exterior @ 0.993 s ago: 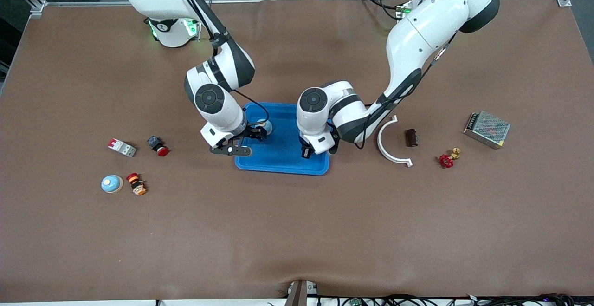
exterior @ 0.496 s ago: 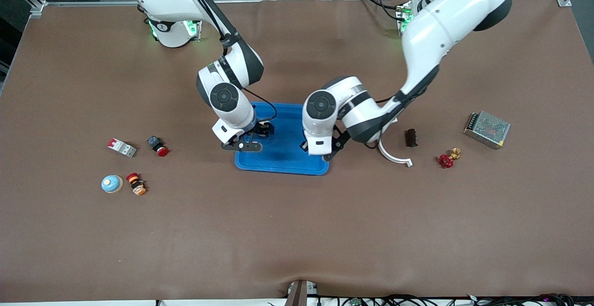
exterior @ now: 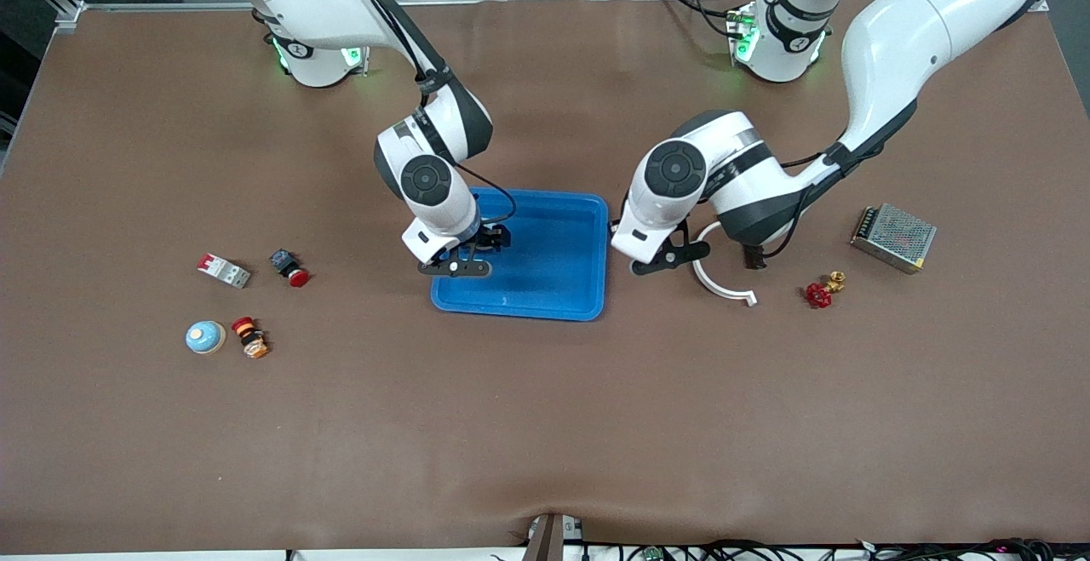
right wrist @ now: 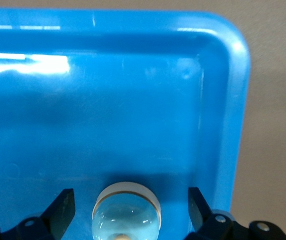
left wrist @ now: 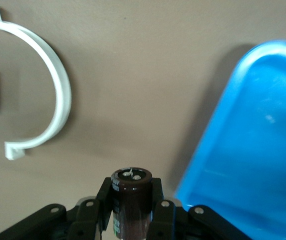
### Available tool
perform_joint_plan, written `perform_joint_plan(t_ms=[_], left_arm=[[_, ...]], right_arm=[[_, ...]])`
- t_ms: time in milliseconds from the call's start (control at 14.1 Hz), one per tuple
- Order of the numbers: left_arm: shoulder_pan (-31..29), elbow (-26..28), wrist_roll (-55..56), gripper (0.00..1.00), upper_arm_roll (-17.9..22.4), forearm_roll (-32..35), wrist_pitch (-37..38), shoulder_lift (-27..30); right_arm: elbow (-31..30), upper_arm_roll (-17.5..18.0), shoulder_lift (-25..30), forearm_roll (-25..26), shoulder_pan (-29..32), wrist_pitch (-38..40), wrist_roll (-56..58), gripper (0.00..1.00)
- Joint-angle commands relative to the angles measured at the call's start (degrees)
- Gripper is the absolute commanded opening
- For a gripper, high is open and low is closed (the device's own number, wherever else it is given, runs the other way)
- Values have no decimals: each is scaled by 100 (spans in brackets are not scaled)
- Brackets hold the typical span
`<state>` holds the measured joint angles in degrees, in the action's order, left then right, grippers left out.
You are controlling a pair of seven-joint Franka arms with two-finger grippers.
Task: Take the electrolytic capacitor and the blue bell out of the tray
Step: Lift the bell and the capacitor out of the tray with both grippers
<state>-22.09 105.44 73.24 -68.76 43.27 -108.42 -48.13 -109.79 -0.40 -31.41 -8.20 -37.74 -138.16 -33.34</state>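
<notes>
My left gripper (exterior: 654, 265) is shut on a dark brown capacitor (left wrist: 131, 200). It holds it upright over the bare table, just off the blue tray's (exterior: 528, 310) edge toward the left arm's end. In the left wrist view the tray (left wrist: 252, 150) lies beside the gripper (left wrist: 131, 192). My right gripper (exterior: 464, 261) is low over the tray at its right-arm end. In the right wrist view it (right wrist: 130, 200) is open, with a light blue domed bell (right wrist: 127, 212) resting on the tray floor (right wrist: 133, 110) between the fingers. The front view hides this bell.
A white curved bracket (exterior: 714, 276), a brown block (exterior: 754, 252), a red valve (exterior: 820, 293) and a metal power supply (exterior: 893, 237) lie toward the left arm's end. A second bell (exterior: 205, 337), two buttons (exterior: 249, 337) (exterior: 290, 269) and a circuit breaker (exterior: 223, 271) lie toward the right arm's end.
My left gripper has moved from over the tray out past its edge toward the left arm's end. My right gripper has shifted slightly farther over the tray.
</notes>
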Motion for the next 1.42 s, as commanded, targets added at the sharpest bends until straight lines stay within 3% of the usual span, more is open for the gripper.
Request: perform_joint_plan(t_ms=[0,355,638,780,993,1064,1135,1277,1348], left_arm=[[-444,608,-529,0,-216,479,-188,85],[-726,1285,-496,0,-147,1287,-943,41],[-648,1339,-285,0,108,1754,-1251,-20],[-551,1339,-162,0,292,1973,-1392,-99],[-166,1330,145,0,933,2141,-2243,-117],[36,1295,338,0,1144,2246,-2332,-117],[212,1278,505,0,1294,2360,-2394,-126],[354,1260,559,0,1470,2396,-2509,-126],[363,1260,559,0,1480,2396,-2526,-126]], right_arm=[[-78,-66,21,-76,-172,-35,-94,100],[-236,-66,12,-68,-225,-132,-85,100],[-368,-66,12,-68,-269,-352,-94,100],[-368,-66,4,-68,-287,-369,-94,100],[-368,-66,-40,-68,-357,-448,-85,100],[-368,-66,-40,-68,-375,-448,-85,86],[-368,-75,-40,-68,-401,-440,-85,64],[-368,-75,-32,-59,-401,-440,-85,35],[-368,-75,-31,-59,-392,-431,-85,29]])
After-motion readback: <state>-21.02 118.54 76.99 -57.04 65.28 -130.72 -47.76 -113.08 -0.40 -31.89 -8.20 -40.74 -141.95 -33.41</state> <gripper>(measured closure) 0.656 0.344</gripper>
